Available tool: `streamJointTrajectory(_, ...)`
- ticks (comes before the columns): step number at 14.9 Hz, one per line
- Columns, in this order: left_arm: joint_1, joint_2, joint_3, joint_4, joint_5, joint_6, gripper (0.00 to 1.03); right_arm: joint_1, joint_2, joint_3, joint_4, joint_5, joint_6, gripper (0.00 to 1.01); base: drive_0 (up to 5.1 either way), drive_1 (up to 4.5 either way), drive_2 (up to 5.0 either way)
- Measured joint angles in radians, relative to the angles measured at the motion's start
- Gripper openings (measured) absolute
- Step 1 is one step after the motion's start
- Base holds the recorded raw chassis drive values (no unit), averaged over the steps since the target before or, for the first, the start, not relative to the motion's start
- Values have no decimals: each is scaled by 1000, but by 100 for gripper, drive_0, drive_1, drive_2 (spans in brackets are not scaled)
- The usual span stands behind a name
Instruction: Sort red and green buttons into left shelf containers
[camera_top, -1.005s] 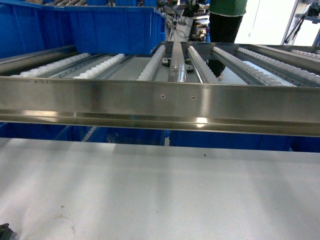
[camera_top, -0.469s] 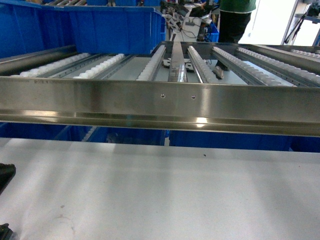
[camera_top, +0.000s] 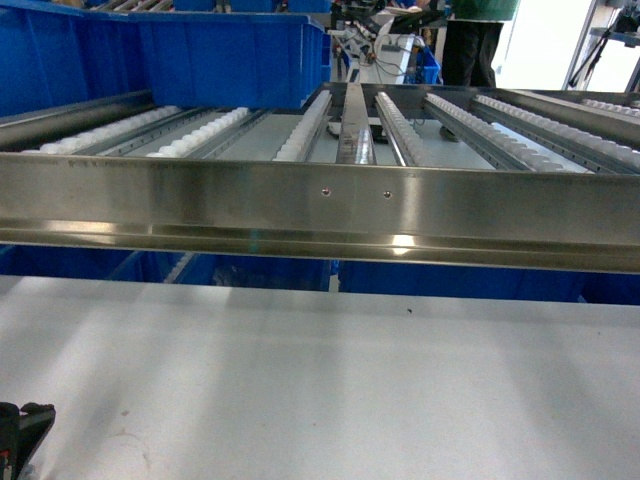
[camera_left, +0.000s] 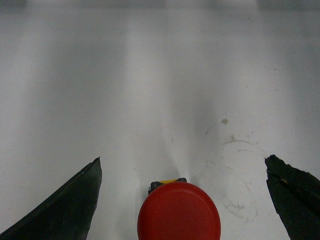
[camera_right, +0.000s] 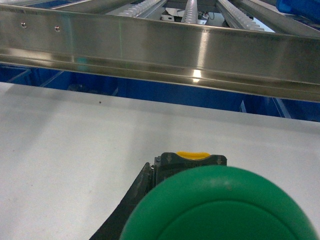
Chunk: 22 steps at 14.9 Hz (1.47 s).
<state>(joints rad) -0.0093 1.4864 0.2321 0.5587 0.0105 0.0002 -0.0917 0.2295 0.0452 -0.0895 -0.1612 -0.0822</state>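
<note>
A red button (camera_left: 179, 212) stands on the white table in the left wrist view, cap facing the camera, a dark body with a yellow tab behind it. My left gripper (camera_left: 182, 161) is open, its dark fingers (camera_left: 65, 210) wide apart on either side of the button and not touching it. Only its tip (camera_top: 22, 435) shows at the head view's bottom left. My right gripper (camera_right: 190, 167) is shut on a green button (camera_right: 220, 207) that fills the bottom of its view; one finger (camera_right: 127, 202) presses the button's dark body, the other is hidden. A blue container (camera_top: 200, 55) sits on the left shelf rollers.
A steel shelf rail (camera_top: 320, 215) runs across above the table's (camera_top: 330, 380) far edge, with roller tracks (camera_top: 300, 125) behind it. More blue bins (camera_top: 260, 272) sit below the rail. A person (camera_top: 478, 35) stands beyond the shelf.
In the head view my left gripper tip has shifted along the bottom left edge into the corner. The person in the background has moved to the right.
</note>
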Motion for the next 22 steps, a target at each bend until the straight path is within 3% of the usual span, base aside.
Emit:
streamJointTrajectory(5,44,136,-46,119,13,-13,98,0,0,0,0,0,0,27,0,0,0)
streamJointTrajectory(17,92,195,-69,217,56,-21,98,0,0,0,0,0,0,27,0,0,0)
streamJointTrajectory(18,137,222,-76,296,124,-23,98,0,0,0,0,0,0,27,0,0,0)
streamJointTrajectory(19,105,232,-90,319,126,-19,98,0,0,0,0,0,0,27,0,0,0)
streamJointTrajectory(20,91,276,-106,352,93,22,98,0,0,0,0,0,0,27,0,0,0)
streamJointTrajectory(21,107,289,-109,372,99,35,98,0,0,0,0,0,0,27,0,0,0)
streamJointTrajectory(22,111,291,-106,389,107,42,90,0,0,0,0,0,0,27,0,0,0)
